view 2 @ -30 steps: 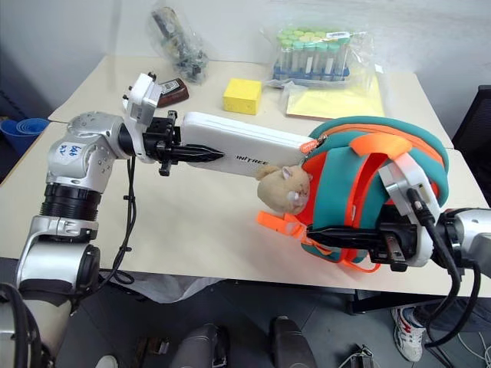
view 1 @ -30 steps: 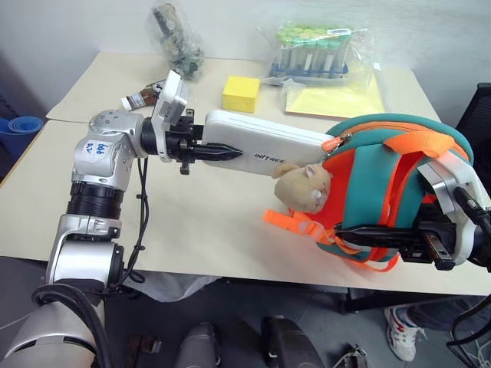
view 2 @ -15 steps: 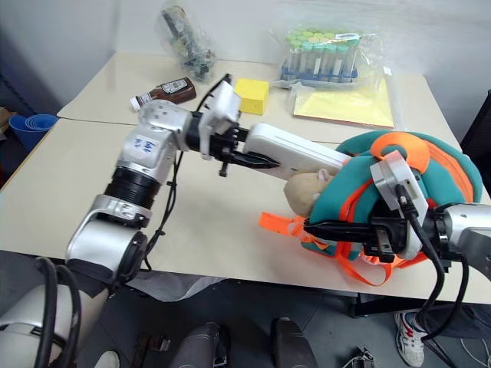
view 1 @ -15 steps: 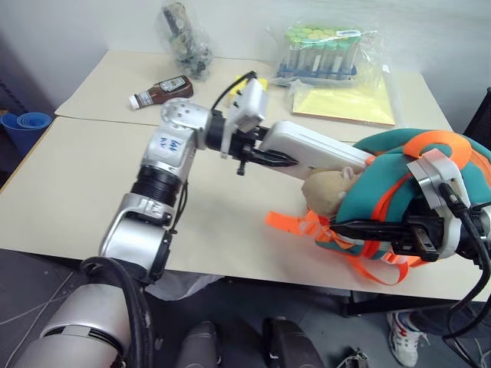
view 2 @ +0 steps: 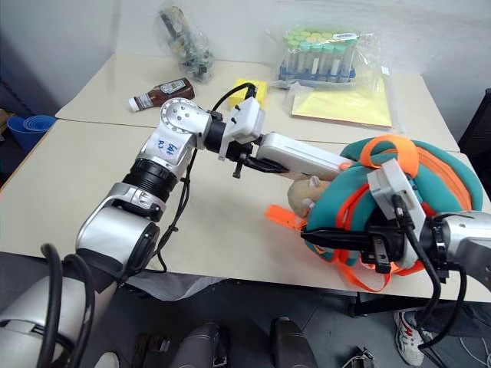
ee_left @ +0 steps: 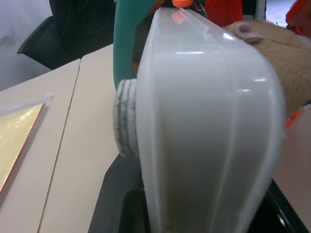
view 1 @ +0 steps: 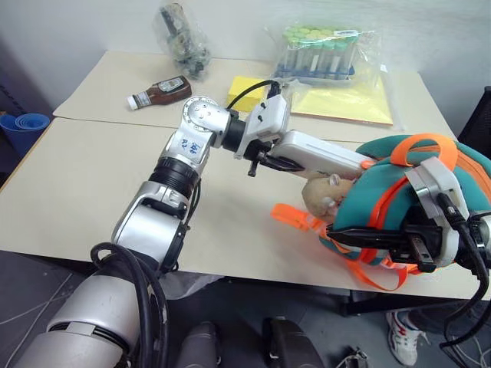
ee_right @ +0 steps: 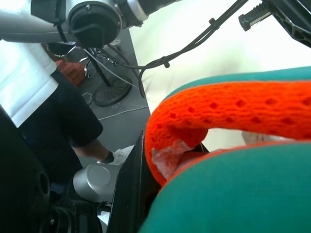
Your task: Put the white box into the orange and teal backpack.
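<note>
White box: flat, rounded corners, held off the table at a slant; its far end goes in at the top opening of the orange and teal backpack, its near end sticks out toward the left arm.
Left gripper: clamped on the near end of the white box, one black finger along its underside; in the left wrist view the case sits between the fingers.
Orange and teal backpack: at the near right edge of the table, tipped on its side with the opening toward the white box; orange straps trail onto the tabletop below it.
Plush charm: tan, hanging at the backpack's opening, just under the white box and touching it.
Right gripper: closed on the lower front of the backpack, fingers pinching teal fabric and an orange strap.
Yellow block: behind the left wrist, beyond the backpack.
Sauce bottle: lying flat, well left of the backpack.
Bag of tubes: at the far edge, behind the backpack.
Yellow sheet in plastic: between the tubes and the backpack.
</note>
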`<move>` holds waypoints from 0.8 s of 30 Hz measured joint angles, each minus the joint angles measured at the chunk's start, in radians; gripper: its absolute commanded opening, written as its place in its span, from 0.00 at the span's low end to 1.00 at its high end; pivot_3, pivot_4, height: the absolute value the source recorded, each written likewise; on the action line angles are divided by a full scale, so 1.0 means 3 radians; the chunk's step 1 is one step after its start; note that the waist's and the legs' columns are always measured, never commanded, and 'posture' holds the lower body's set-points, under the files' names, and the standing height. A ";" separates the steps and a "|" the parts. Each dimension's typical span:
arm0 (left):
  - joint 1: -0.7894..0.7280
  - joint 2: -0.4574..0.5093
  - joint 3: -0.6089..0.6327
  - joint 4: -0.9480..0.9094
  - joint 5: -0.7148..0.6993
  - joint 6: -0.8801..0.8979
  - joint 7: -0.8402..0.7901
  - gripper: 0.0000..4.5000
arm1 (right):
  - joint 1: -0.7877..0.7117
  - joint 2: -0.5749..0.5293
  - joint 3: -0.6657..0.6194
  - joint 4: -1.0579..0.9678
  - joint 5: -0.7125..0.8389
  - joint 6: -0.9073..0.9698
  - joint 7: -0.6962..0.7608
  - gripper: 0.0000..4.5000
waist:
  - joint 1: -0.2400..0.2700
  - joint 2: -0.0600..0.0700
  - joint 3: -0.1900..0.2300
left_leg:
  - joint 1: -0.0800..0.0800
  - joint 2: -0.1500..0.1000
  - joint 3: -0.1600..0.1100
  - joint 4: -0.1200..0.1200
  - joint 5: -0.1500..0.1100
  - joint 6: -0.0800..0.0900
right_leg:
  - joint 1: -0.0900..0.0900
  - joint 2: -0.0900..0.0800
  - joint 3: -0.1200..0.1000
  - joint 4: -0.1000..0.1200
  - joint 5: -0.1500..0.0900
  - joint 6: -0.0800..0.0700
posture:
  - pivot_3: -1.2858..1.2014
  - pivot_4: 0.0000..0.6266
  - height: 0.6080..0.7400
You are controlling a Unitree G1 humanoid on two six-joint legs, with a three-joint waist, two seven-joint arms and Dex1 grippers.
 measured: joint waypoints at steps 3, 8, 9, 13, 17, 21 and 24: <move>-0.0149 0.0151 0.0012 0.0158 0.0018 0.0000 -0.0112 0.27 | 0.0043 -0.0102 -0.0148 -0.0055 0.0099 0.0003 0.0056 0.00 | -0.0016 0.0000 0.0000 | 0.0000 0.0001 0.0001 -0.0001 0.0000 0.0000 | -0.0001 0.0003 0.0000 0.0000 0.0000 0.0000 | 0.52 0.24 1.00; -0.0266 0.0391 0.0072 0.0307 0.0020 -0.0006 -0.0344 0.27 | 0.0163 -0.0203 -0.0390 -0.0065 0.0205 0.0012 0.0123 0.00 | -0.0032 0.0000 0.0000 | 0.0002 0.0002 0.0001 -0.0002 0.0000 0.0000 | -0.0001 0.0004 0.0000 0.0002 0.0000 -0.0001 | 0.52 0.24 1.00; -0.0266 0.0396 0.0073 0.0317 0.0026 -0.0020 -0.0355 0.27 | 0.0176 -0.0221 -0.0406 -0.0065 0.0215 0.0012 0.0127 0.00 | -0.0029 0.0000 0.0000 | 0.0001 0.0002 0.0001 -0.0002 0.0000 0.0000 | -0.0001 0.0003 -0.0001 0.0002 0.0000 -0.0001 | 0.52 0.24 1.00; -0.0264 0.0248 0.0071 0.0319 0.0065 -0.0100 -0.0308 0.27 | 0.0196 -0.0231 -0.0418 -0.0076 0.0238 0.0008 0.0127 0.00 | 0.0003 0.0000 0.0000 | -0.0001 0.0000 0.0000 0.0000 0.0000 0.0000 | -0.0001 0.0001 -0.0001 0.0000 0.0000 0.0000 | 0.52 0.24 1.00; -0.0265 0.0003 0.0113 0.0319 0.0064 -0.0092 -0.0204 0.27 | 0.0195 -0.0231 -0.0369 -0.0096 0.0237 -0.0003 0.0126 0.00 | 0.0012 0.0000 0.0000 | -0.0003 -0.0003 0.0001 0.0002 -0.0002 0.0003 | -0.0001 0.0001 0.0000 -0.0003 0.0000 0.0000 | 0.52 0.24 1.00; -0.0339 -0.0226 0.0196 0.0404 0.0041 0.0034 -0.0155 0.27 | 0.0202 -0.0231 -0.0359 -0.0121 0.0212 -0.0016 0.0133 0.00 | 0.0004 -0.0001 0.0000 | -0.0003 -0.0003 0.0001 0.0003 -0.0002 0.0003 | -0.0002 0.0004 0.0000 -0.0001 0.0000 0.0001 | 0.52 0.24 1.00; -0.0409 -0.0279 0.0300 0.0471 -0.0036 0.0249 -0.0198 0.27 | 0.0276 -0.0231 -0.0346 -0.0170 0.0151 -0.0061 0.0161 0.00 | -0.0024 0.0000 0.0000 | -0.0002 -0.0001 0.0003 0.0001 -0.0002 0.0003 | -0.0006 0.0006 0.0001 0.0004 0.0000 0.0001 | 0.52 0.24 1.00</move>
